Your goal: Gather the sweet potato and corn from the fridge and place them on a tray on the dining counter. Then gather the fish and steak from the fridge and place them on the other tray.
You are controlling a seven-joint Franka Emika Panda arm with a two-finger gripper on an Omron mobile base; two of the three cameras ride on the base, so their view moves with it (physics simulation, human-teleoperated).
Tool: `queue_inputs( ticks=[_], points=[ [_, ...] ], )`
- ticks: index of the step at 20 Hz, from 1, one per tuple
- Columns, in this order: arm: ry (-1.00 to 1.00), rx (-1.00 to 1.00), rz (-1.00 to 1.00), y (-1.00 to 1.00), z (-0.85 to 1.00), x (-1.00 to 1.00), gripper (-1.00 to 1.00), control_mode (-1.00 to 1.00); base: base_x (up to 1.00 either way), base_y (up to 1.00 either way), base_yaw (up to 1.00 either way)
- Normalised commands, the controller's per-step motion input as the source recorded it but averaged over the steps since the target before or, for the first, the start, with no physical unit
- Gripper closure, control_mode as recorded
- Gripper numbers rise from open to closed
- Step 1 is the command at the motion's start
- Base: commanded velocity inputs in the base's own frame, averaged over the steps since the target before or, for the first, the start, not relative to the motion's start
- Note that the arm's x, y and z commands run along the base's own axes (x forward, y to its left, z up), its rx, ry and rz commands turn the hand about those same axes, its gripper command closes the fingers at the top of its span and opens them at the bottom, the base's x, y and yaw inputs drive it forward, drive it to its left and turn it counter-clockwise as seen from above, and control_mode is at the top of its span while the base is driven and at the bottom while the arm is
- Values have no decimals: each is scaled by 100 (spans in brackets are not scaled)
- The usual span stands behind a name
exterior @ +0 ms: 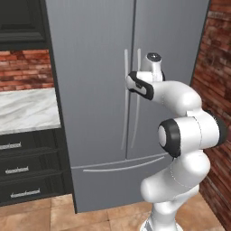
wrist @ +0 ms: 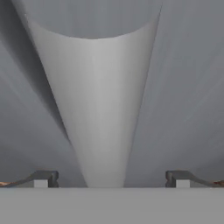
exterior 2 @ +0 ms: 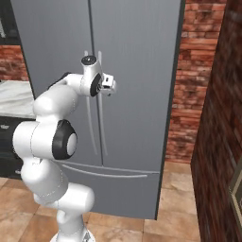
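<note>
Fridge [exterior: 94,67]: shut, both doors flush; it takes up the middle of both base views, with the two long curved handles side by side at the centre seam.
Handle [wrist: 98,109]: in the hand view it runs from 12 o'clock down to 6 o'clock, wide at the top and narrow at the bottom, passing between the two finger tips.
End effector [wrist: 112,178]: spread wide apart, one tip at 8 o'clock and the other at 4 o'clock of the hand view, nothing clamped; in the right base view the end effector [exterior 2: 109,86] sits right at the handles [exterior 2: 94,94], at about 11 o'clock of that picture.
Step in hand: judged to be the grasp on a fridge handle, ahead of pulling a door open.
Doing it well: keep the handle centred between the tips, push in until the bar sits deep between the fingers, then close squarely; a pull should follow the door's swing about its hinge, not a straight line, or the grip may slip off the curved bar.
Task progress: at its start by the look of it, as the doors are shut.
Food: behind the shut doors, so no place can be given for it.
Hard to tell: which of the two handles lies between the tips; in the left base view the arm covers the end effector.
Marble surface [exterior: 27,110]: cut off at 9 o'clock of the left base view.
</note>
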Motion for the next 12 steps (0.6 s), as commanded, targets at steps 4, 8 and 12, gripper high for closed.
queue_inputs(
  ticks=[4,8,12],
  points=[
    [0,0,1,2,-16,46,100,-100,0,0,0],
    [-6,0,0,0,-14,10,100,-100,0,0,0],
    [-2,0,-2,-6,-1,-10,100,-100,0,0,0]
  ],
)
